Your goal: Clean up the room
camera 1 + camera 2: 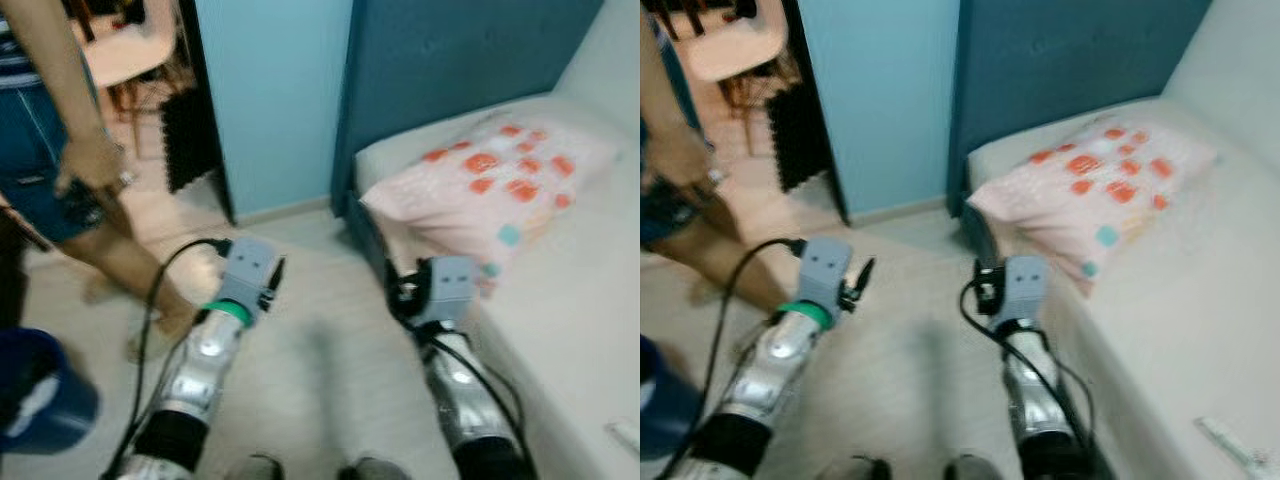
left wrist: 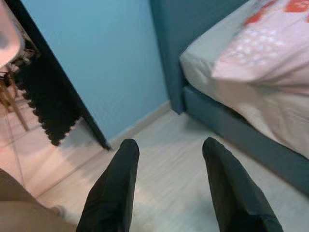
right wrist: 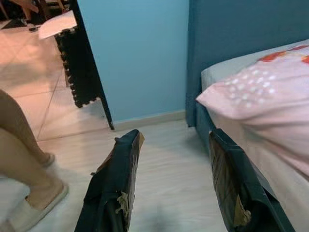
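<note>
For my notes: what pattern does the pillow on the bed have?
Pale pink pillow with orange-red patches, clearest in left eye view.

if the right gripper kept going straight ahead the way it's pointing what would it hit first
Probably the floor, then the light blue wall beside the bed. Its open fingers hold nothing; depth is hard to judge.
</note>
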`<state>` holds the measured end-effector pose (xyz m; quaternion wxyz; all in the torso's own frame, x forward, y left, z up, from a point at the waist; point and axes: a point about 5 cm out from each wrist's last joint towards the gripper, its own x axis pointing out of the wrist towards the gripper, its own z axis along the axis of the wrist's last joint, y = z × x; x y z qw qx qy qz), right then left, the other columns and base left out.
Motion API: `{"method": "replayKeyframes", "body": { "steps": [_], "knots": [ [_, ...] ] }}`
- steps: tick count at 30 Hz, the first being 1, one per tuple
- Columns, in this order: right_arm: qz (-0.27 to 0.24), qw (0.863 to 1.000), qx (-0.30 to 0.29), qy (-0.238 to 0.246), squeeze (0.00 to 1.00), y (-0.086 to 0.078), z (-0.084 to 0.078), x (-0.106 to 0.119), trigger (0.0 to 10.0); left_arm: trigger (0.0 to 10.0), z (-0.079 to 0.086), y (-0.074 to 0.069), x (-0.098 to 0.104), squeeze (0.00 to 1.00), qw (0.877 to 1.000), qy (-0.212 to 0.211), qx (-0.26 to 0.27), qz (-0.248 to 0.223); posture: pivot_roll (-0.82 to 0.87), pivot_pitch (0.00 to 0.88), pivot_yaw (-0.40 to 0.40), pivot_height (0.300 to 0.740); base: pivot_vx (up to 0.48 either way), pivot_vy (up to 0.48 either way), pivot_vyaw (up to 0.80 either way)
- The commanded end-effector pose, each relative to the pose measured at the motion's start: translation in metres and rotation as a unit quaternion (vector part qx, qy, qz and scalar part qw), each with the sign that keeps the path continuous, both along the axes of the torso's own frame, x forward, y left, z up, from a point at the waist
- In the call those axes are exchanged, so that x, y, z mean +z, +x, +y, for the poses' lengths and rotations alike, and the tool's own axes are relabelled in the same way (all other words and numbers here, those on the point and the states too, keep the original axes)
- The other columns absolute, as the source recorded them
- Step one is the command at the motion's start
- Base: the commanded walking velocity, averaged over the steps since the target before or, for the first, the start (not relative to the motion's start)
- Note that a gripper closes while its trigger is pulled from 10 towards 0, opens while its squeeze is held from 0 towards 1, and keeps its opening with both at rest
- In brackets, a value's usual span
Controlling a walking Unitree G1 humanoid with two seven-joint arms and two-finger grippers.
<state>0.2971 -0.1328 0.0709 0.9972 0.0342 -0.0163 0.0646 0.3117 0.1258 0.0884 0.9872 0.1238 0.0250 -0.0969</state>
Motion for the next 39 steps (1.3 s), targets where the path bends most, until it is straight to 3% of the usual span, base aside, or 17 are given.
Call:
{"method": "replayKeyframes", "body": {
  "steps": [1, 39],
  "knots": [
    [0.013, 1.000, -0.015, -0.003, 0.00, -0.0024, -0.0100, -0.0062, 10.0, 10.0, -0.0052, -0.0020, -0.0046, 0.00, 1.000, 0.000, -0.009, 0.007, -0.05, 0.014, 0.041, 0.740, 0.450, 0.000, 0.00],
    [0.020, 1.000, -0.013, -0.010, 0.00, -0.0033, -0.0120, -0.0099, 10.0, 10.0, -0.0057, -0.0020, -0.0065, 0.00, 1.000, 0.000, -0.009, 0.009, -0.06, 0.012, 0.039, 0.740, 0.432, 0.000, -0.03]
  ]
}}
